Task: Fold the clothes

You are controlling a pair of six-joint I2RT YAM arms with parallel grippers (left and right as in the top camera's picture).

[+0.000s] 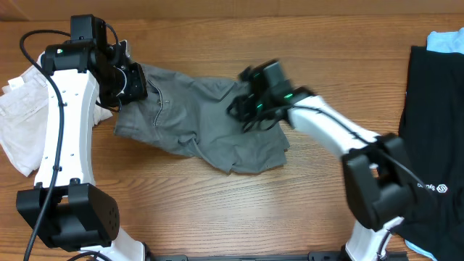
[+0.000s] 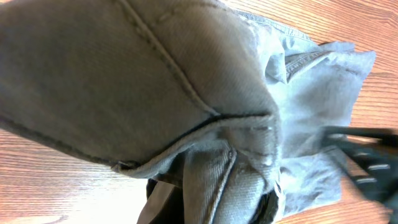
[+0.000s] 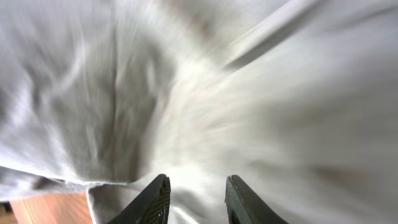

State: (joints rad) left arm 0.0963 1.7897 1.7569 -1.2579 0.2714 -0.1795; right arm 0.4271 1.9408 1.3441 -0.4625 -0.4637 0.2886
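Step in hand, prob.: laying shorts [image 1: 196, 127] flat, pre-fold; they are lying rumpled mid-counter [image 1: 304, 43]. L hand [image 1: 132, 81] is clamping the waistband end. R hand [image 1: 255, 101] is hovering over the leg side, jaws partly apart, gripping nothing. Next move is calling for an R re-grip on the leg hem.

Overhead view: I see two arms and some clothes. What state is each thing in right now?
Grey shorts: rumpled on the table, not neatly folded, one end gripped.
Left gripper: shut on the shorts' end.
Right gripper: open, over the shorts.
Beige garment: lying loose at the left edge.
Black garment: spread flat at the right.
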